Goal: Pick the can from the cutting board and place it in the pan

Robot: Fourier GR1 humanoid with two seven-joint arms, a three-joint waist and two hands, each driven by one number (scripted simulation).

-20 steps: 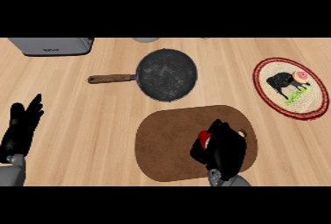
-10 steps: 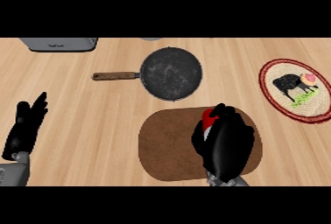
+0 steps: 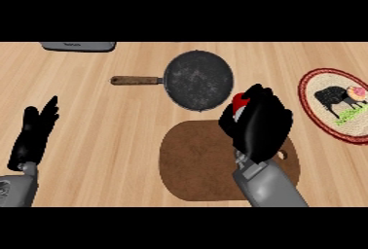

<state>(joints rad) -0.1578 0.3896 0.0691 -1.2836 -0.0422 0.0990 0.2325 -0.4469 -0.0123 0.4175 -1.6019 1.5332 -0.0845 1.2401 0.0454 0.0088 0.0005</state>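
The right hand (image 3: 257,127) is above the far edge of the brown cutting board (image 3: 205,163), and its fingers are curled around the can (image 3: 239,103). From the can only a small red part with a little white is visible, at the upper left side of the hand; the rest is hidden by the black fingers. The can is no more lying flat on the board; it sits in the hand, just beside the near rim of the pan (image 3: 199,80), at the lower right of the rim. I cannot tell if the can touches the rim.

The pan is dark and round, with a brown wooden handle (image 3: 135,80) which points to the left. It is on the wooden counter (image 3: 108,126), just beyond the cutting board. The inside of the pan shows only its speckled bottom.

The left hand (image 3: 36,132) is well to the left of the cutting board, near the left edge of the view. It is open, the fingers are straight and point up, and it holds nothing.

To the right of the pan there is an oval placemat (image 3: 338,104) with a red rim and a dark animal figure on it. Beyond the pan, to the left, a grey object (image 3: 78,46) is cut by the upper edge of the scene.
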